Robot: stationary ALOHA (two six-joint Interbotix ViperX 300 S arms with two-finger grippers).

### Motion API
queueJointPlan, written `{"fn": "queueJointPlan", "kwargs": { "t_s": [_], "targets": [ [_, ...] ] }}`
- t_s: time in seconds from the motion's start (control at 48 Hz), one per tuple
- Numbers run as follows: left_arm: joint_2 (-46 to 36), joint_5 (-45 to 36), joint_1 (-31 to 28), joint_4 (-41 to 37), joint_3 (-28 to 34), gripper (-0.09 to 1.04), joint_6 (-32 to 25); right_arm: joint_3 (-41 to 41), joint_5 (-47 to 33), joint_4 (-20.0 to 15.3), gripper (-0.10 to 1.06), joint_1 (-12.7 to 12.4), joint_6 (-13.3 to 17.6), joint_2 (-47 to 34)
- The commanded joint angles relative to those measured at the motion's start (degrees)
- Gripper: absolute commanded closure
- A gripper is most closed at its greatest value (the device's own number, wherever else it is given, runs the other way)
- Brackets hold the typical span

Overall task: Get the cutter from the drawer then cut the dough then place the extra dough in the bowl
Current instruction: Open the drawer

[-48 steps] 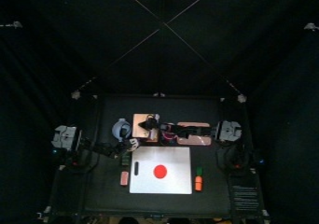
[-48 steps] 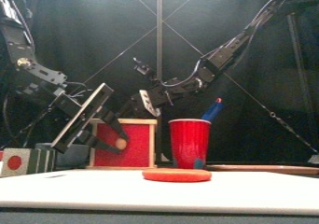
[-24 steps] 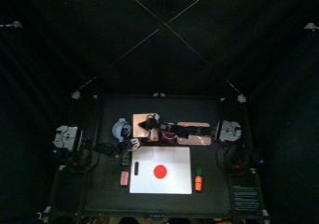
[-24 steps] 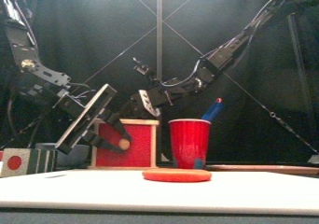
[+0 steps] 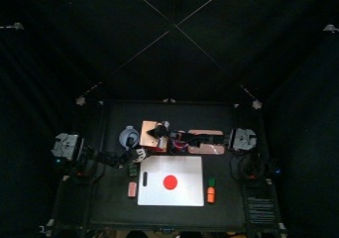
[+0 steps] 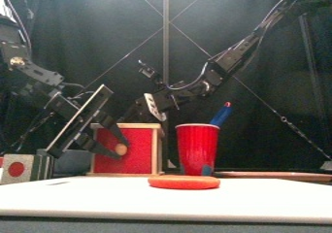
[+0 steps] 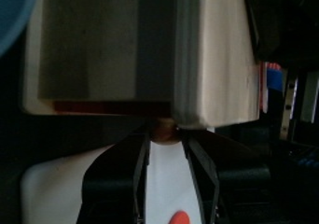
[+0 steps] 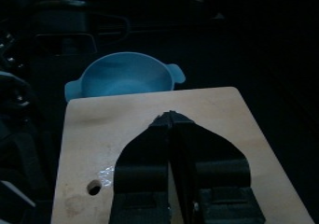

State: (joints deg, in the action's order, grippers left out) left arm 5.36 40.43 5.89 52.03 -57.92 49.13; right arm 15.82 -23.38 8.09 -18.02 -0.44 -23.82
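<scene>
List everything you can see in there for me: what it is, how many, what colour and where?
cutting board: one, white, front and centre
dough: one flat disc, red, on the board
wooden box: one, pale, behind the board
drawer front: one, red, on the box, facing the board
knob: one, pale, on the drawer front
bowl: one, blue-grey, left of the box
cup: one, red, right of the box
toy knife: one, blue, standing in the cup
tray: one, pink, right of the cup
small toys: two, orange-ish, one on each side of the board
left gripper: jaws shut on the knob
right gripper: jaws shut, resting on the box's top
</scene>
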Motion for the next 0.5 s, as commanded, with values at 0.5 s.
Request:
{"fn": "queueJointPlan", "kwargs": {
  "t_s": [0.5],
  "targets": [
    [-0.7, -3.6, 6.42, 0.44, 1.58, 0.41, 0.18, -0.26, 2.29, 0.18, 1.01, -0.62, 0.0, 0.62]
  ]
}}
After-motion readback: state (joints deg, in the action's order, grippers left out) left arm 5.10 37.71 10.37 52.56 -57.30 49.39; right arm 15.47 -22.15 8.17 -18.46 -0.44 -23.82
